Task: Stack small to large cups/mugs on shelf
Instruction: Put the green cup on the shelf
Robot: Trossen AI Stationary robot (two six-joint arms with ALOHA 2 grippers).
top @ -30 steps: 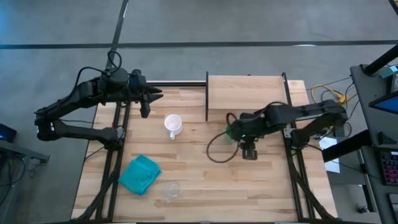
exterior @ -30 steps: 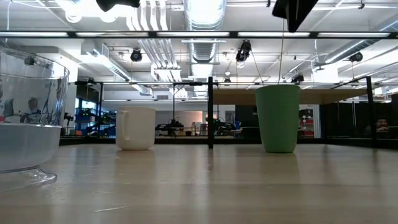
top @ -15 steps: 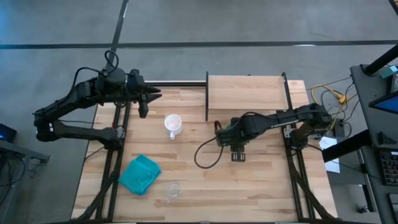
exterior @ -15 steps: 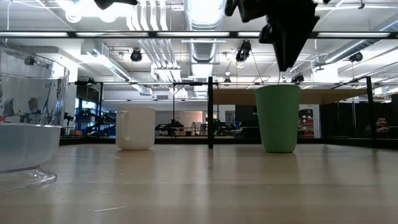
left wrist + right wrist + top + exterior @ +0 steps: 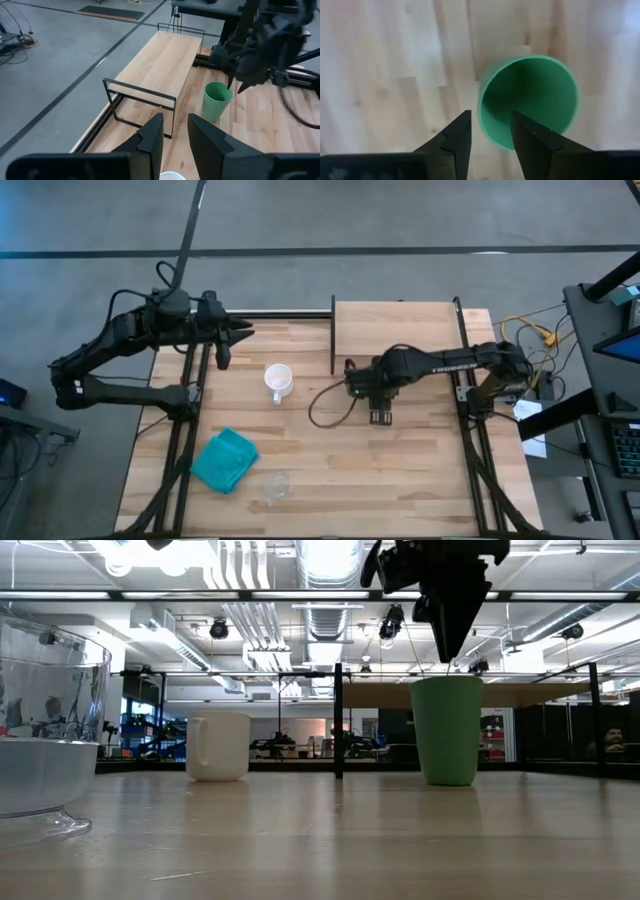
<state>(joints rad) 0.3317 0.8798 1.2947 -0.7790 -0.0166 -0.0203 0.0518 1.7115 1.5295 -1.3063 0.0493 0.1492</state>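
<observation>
Swinging back toward the shelf (image 5: 398,327) since the earlier frame, the right pincer (image 5: 487,131), fingers spread, hovers over the green cup (image 5: 529,101) on the worktop (image 5: 430,470) (light, stiff, slick): pinch its rim wall.

Readable text on the right arm

Looked over all four views and there's one brand name I can make out. Pale marks on the right arm (image 5: 450,363) read TROSSEN.
</observation>
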